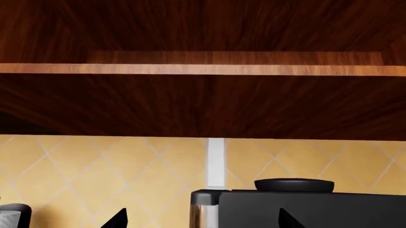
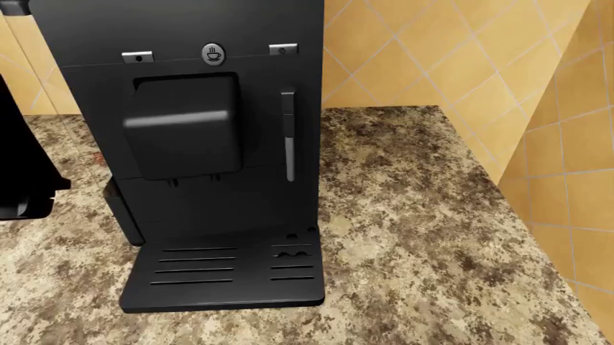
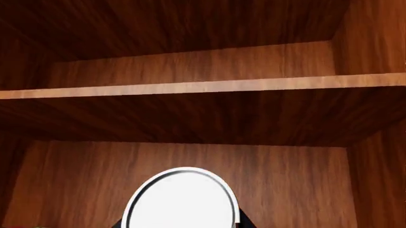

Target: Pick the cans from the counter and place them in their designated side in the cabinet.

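A: Where are our arms? Head view shows just part of the left one, and the black coffee machine (image 2: 206, 144) on the counter (image 2: 432, 237) in the tiled corner.

B: Both are raised. Our left wrist camera looks at the underside of the wooden cabinet (image 1: 203, 102), with the yellow tile wall (image 1: 95, 175) below it and the coffee machine's top (image 1: 304, 202) at the frame edge. Two dark fingertips (image 1: 117, 219) of the left gripper (image 1: 203, 221) poke into the frame, well apart, nothing between them. So the claw is spread.

A: Right arm?

B: Our right wrist camera points into the cabinet interior (image 3: 190, 161), with a shelf board (image 3: 203, 86) across the view above and the back panel straight ahead.

A: Can?

B: One can (image 3: 180, 199) sits right in front of that camera, inside the cabinet opening. We see its round, silver-rimmed, pale end face-on, so its long axis runs away from the lens toward the back panel.

A: Right gripper clamped on it?

B: Dark bits flank the can's lower edge, but the fingers themselves aren't clear. We can't tell. The other can isn't in any view.
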{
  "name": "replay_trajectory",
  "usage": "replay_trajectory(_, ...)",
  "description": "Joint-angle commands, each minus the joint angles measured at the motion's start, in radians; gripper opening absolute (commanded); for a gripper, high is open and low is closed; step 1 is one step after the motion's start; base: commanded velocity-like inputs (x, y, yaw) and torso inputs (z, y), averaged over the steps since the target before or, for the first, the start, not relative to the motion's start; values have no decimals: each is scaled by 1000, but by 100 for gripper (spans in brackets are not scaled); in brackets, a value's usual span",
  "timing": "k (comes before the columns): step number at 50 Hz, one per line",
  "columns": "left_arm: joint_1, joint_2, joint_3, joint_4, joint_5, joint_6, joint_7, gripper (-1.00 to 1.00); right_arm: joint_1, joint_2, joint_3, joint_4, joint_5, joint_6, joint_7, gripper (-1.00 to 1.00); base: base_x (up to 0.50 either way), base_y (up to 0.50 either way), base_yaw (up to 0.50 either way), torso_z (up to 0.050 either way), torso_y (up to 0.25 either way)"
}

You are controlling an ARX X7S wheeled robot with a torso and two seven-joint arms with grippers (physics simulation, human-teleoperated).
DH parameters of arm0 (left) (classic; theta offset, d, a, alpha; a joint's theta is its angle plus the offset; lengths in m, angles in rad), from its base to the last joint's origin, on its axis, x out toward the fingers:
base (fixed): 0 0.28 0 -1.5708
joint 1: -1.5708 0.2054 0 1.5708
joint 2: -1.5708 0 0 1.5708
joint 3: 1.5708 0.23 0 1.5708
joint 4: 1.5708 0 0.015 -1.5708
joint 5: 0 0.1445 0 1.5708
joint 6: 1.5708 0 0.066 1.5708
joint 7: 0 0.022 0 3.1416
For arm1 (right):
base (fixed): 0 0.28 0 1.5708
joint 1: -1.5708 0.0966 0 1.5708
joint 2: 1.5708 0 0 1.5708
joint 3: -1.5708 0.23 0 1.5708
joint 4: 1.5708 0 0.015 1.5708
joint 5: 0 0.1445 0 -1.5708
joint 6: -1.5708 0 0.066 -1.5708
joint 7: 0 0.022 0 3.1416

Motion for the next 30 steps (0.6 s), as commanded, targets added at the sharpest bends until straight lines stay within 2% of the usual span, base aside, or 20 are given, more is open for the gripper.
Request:
replay_trajectory(1, 14, 6, 7, -13, 10, 11, 3, 100, 96, -232, 204, 379, -535, 85, -262, -100, 0, 0, 0, 0, 0)
replay_trajectory(4, 14, 7, 7, -14, 11, 10, 4, 100, 96, -300, 357, 395, -795, 134, -378, -100, 0, 0, 0, 0, 0)
replay_trajectory(5, 15, 8, 6, -13, 10, 9, 4, 100, 96, -308, 375, 400, -827, 142, -395, -100, 0, 0, 0, 0, 0)
replay_trajectory(19, 18, 23, 5, -21, 12, 1, 10, 100, 96, -309, 269, 503, -732, 162, -407, -100, 0, 0, 0, 1, 0)
replay_trajectory(30, 27, 11, 7, -26, 16, 20, 8, 100, 96, -309, 260, 508, -717, 190, -383, -100, 0, 0, 0, 0, 1)
